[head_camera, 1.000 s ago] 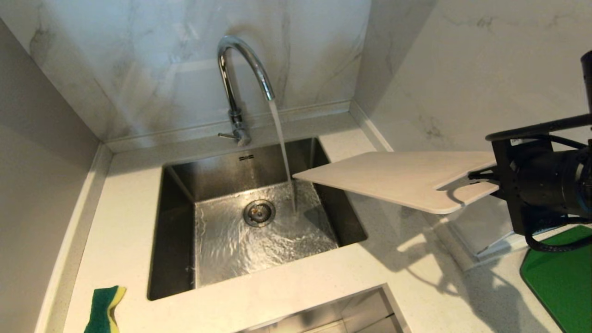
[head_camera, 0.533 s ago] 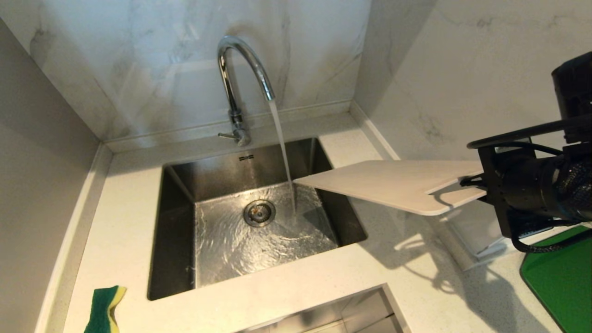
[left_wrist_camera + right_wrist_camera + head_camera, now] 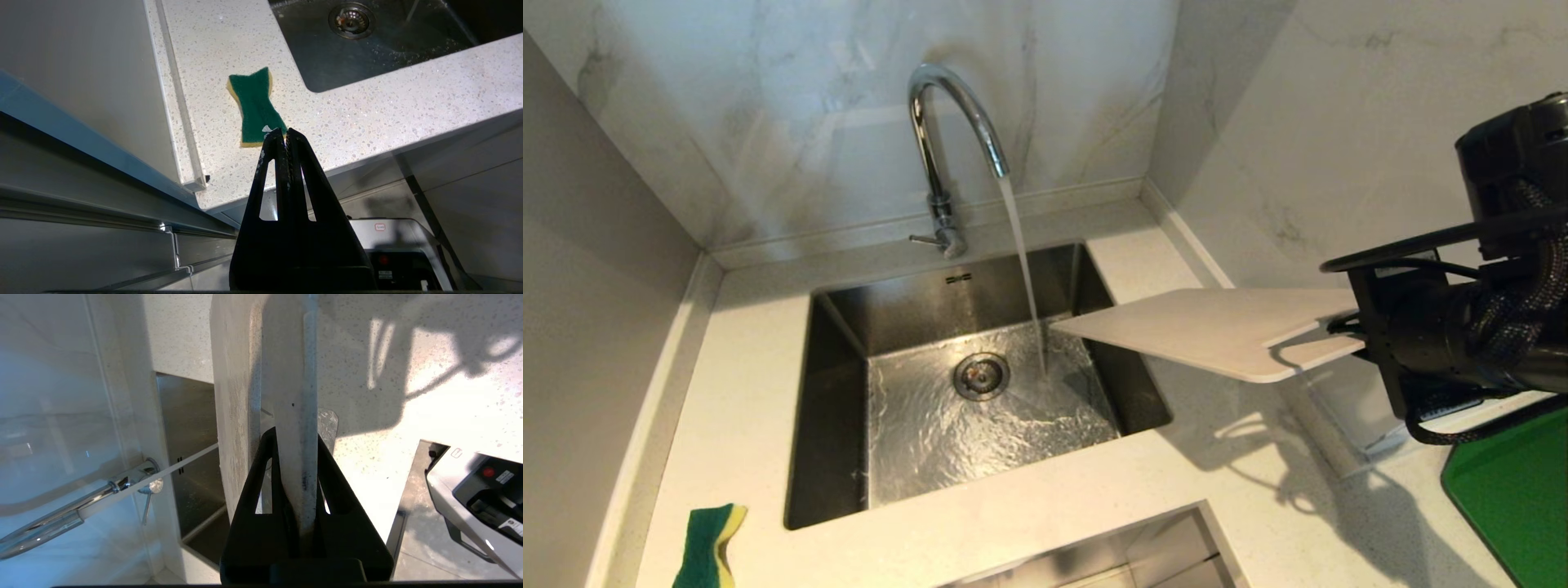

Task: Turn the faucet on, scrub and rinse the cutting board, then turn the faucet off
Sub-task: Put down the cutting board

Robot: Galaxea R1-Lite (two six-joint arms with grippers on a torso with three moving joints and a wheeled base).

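The chrome faucet (image 3: 947, 122) stands behind the sink, and water (image 3: 1023, 261) runs from its spout into the basin. My right gripper (image 3: 1343, 331) is shut on the handle end of the off-white cutting board (image 3: 1209, 331). It holds the board steeply tilted in the air over the sink's right rim, with the far corner just right of the stream. In the right wrist view both fingers clamp the cutting board (image 3: 294, 375) edge-on inside the right gripper (image 3: 295, 437), with the faucet (image 3: 61, 520) beyond. My left gripper (image 3: 284, 132) is shut and empty, parked above the counter's front edge.
A green and yellow sponge (image 3: 709, 543) (image 3: 255, 106) lies on the counter at the front left of the steel sink (image 3: 833, 457). A green mat (image 3: 1511, 498) lies at the far right. A white box-like stand (image 3: 1356, 408) sits under the right arm. Marble walls close in behind and to the right.
The right arm has moved left and a little lower with the cutting board. Its far corner stays beside the stream. The water keeps running, and the left arm is still.
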